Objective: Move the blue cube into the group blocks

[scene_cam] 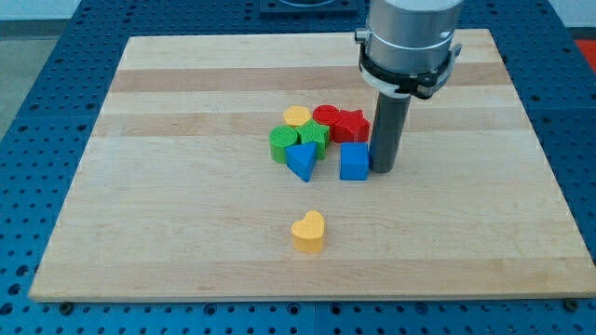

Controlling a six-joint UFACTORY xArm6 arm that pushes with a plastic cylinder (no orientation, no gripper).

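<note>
Contact looks made between the blue cube (354,161) and my tip (382,168), which stands at the cube's 3 o'clock, pressed against its side. The tool is a plain rod with nothing to open or close, so it holds nothing; it can only shove.

The cube sits just below the red star (351,127), at that star's 6 o'clock, very near or touching it; I cannot tell which. At the cube's 9 o'clock, a small gap away, is the blue triangular block (301,161). Beyond are the two green blocks (298,140), a red round block (325,116) and a yellow block (297,115), all packed together near the table's (186,214) middle. A yellow heart (308,231) lies apart at the cluster's 6 o'clock.

I judge the push to be in its closing stage: the cube is at the group's edge. The next move calls for a short, gentle nudge toward 9 o'clock to close the gap to the blue triangular block without scattering the packed blocks.
</note>
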